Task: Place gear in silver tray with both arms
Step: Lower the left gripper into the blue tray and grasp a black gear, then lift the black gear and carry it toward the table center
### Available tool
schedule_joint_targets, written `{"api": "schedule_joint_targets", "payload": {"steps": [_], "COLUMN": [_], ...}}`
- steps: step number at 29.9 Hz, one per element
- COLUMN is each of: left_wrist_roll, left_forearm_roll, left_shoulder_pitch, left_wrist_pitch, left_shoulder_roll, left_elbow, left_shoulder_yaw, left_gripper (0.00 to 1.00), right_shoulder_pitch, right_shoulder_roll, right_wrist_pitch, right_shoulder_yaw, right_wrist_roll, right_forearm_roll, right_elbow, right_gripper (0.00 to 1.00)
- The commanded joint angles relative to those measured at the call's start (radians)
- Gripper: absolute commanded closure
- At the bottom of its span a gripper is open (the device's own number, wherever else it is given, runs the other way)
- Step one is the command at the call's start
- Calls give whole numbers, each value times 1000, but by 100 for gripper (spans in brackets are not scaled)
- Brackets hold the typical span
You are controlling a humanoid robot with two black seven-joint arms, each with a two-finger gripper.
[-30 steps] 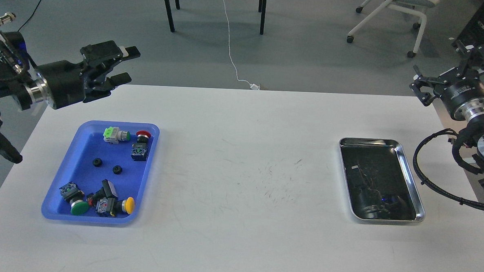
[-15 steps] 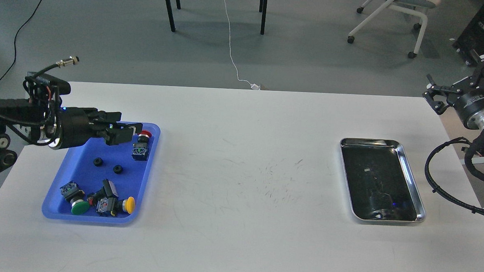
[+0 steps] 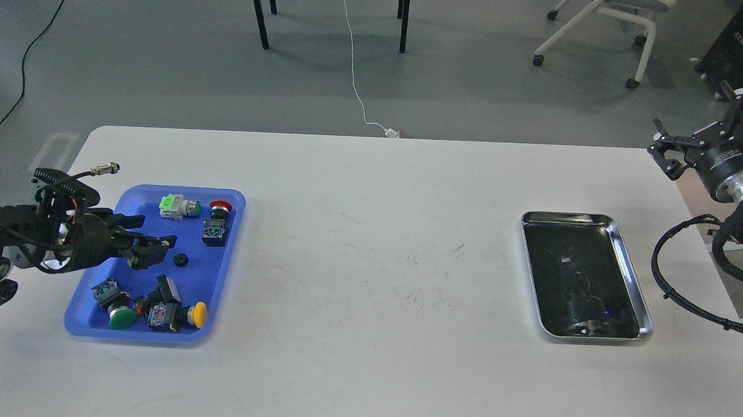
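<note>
Two small black gears lay in the blue tray (image 3: 218, 283) at the left. One gear (image 3: 181, 260) shows; the other is hidden under my left gripper (image 3: 154, 246). That gripper hangs low over the tray's middle, its fingers (image 3: 134, 221) spread apart, and I cannot see a grip on anything. The silver tray (image 3: 633, 279) lies empty at the table's right. My right gripper (image 3: 706, 128) is open and empty, raised beyond the table's far right corner, away from the silver tray.
The blue tray also holds push-button switches: a green-and-white one (image 3: 177, 207), a red-capped one (image 3: 217, 224), and a green (image 3: 121, 316) and a yellow (image 3: 199, 314) one in front. A black cable hose (image 3: 663, 284) loops beside the silver tray. Chair legs stand beyond the table.
My left gripper has come down from above the table's far left edge into the blue tray and now covers the left gear. The right gripper has shifted slightly right.
</note>
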Motion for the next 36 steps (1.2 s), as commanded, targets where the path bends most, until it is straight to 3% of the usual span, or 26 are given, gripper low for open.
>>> {"api": "schedule_joint_targets", "payload": {"steps": [1, 11, 14, 25, 28, 33, 36], "left_wrist_roll": [-1, -4, -28, -39, -39, -41, -68], "left_forearm_roll": [-2, -5, -4, -2, -2, -2, -2], "left_shoulder_pitch": [18, 21, 21, 22, 24, 21, 7], "left_wrist_pitch": [1, 31, 31, 31, 28, 28, 28], "left_shoulder_roll": [0, -68, -74, -69, -66, -59, -43], "left_elbow": [6, 126, 131, 131, 131, 123, 100], "left_shoulder_yaw": [1, 0, 4, 54, 55, 54, 46], "left_gripper": [37, 44, 47, 76, 88, 89, 89], "right_shoulder_pitch": [-1, -3, -1, -11, -11, -9, -9], "right_shoulder_roll": [0, 7, 7, 3, 3, 3, 1], "right_wrist_pitch": [0, 0, 0, 0, 0, 0, 0], "right_shoulder_yaw": [0, -5, -5, -3, -5, -3, -3], "right_wrist_roll": [1, 1, 1, 1, 1, 1, 0], "right_forearm_roll": [0, 0, 0, 0, 0, 0, 0], "right_elbow": [0, -2, -3, -6, -6, -5, -3], "right_gripper": [1, 1, 1, 1, 1, 1, 1]}}
